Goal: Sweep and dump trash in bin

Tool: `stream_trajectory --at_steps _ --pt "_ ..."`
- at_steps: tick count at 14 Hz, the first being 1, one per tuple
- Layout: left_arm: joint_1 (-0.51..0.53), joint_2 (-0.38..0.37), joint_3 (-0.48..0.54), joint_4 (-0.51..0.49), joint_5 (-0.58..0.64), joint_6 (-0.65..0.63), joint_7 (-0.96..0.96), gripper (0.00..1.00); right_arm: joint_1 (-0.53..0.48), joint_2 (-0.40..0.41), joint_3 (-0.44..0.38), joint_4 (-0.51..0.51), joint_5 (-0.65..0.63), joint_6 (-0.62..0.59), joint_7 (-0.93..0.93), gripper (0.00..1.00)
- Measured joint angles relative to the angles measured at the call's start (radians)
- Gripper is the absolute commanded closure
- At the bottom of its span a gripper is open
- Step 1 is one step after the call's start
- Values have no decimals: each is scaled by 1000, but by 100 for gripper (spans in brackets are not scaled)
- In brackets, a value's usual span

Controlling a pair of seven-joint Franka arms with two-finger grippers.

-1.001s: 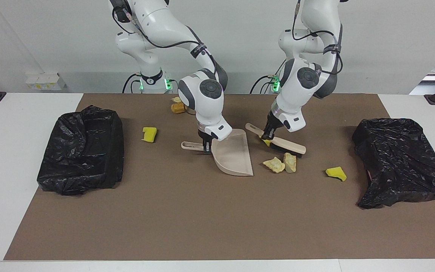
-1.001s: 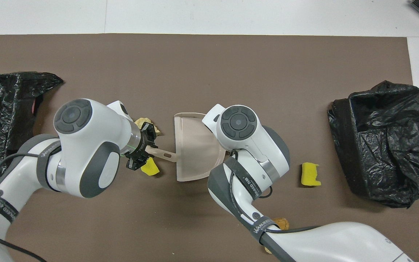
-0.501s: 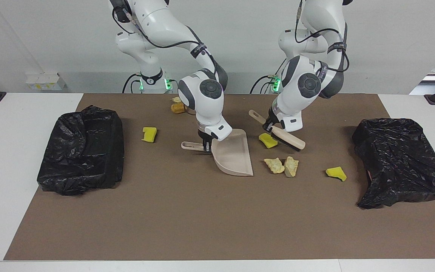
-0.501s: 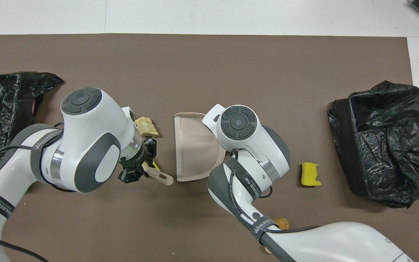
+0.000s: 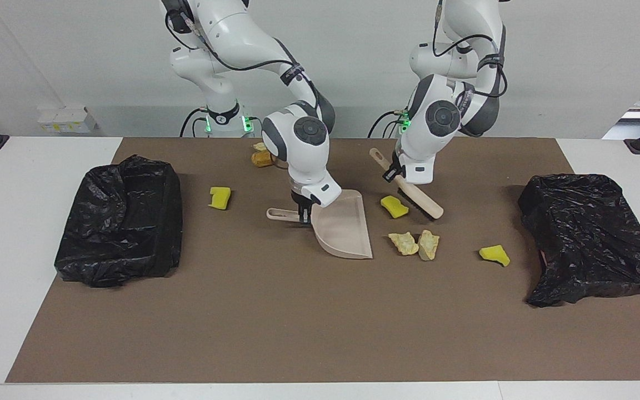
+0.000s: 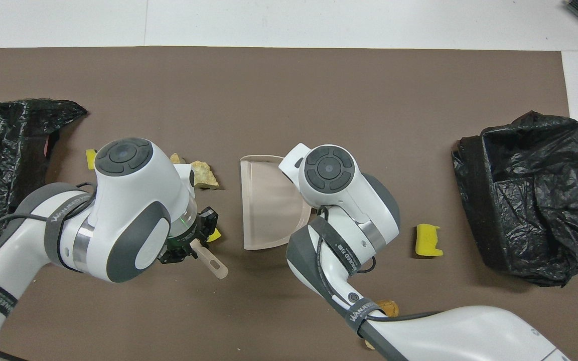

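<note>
Since one second ago, your left gripper (image 5: 393, 174) has lifted the brush (image 5: 409, 189) off the brown mat (image 5: 275, 322) and pulled it back toward the robots; the yellow sponge piece (image 5: 394, 206) that it covered is now free. Your right gripper (image 5: 304, 213) has not moved.

The left fingers are clamped on the brush handle, and the right fingers are clamped on the handle of the dustpan (image 5: 345, 228), which rests on the mat.

The trash is scattered. That sponge piece lies just beside the dustpan mouth, toward the left arm's end. Two beige rock-like chunks (image 5: 415, 244) lie touching each other, farther from the robots. Another sponge piece (image 5: 494, 254) lies near the black bin bag (image 5: 592, 233) at that end. One sponge piece (image 5: 220, 198) lies near the open bin (image 5: 123, 222) at the right arm's end, and an orange-brown chunk (image 5: 261, 158) lies close to the robots.

The brush points with its long axis slanted, the handle end up and toward the robots, the bristle end low. The dustpan mouth faces the left arm's end.

I think a stroke that is too fast could make the light sponge roll past the pan lip. If the dustpan lifts a little, the chunks may slide under it.
</note>
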Motion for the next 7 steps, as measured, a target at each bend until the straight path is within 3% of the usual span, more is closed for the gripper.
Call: stream_trajectory --at_steps 7 --pt "148 5 7 -3 209 85 279 100 0 0 0 0 0 0 0 100"
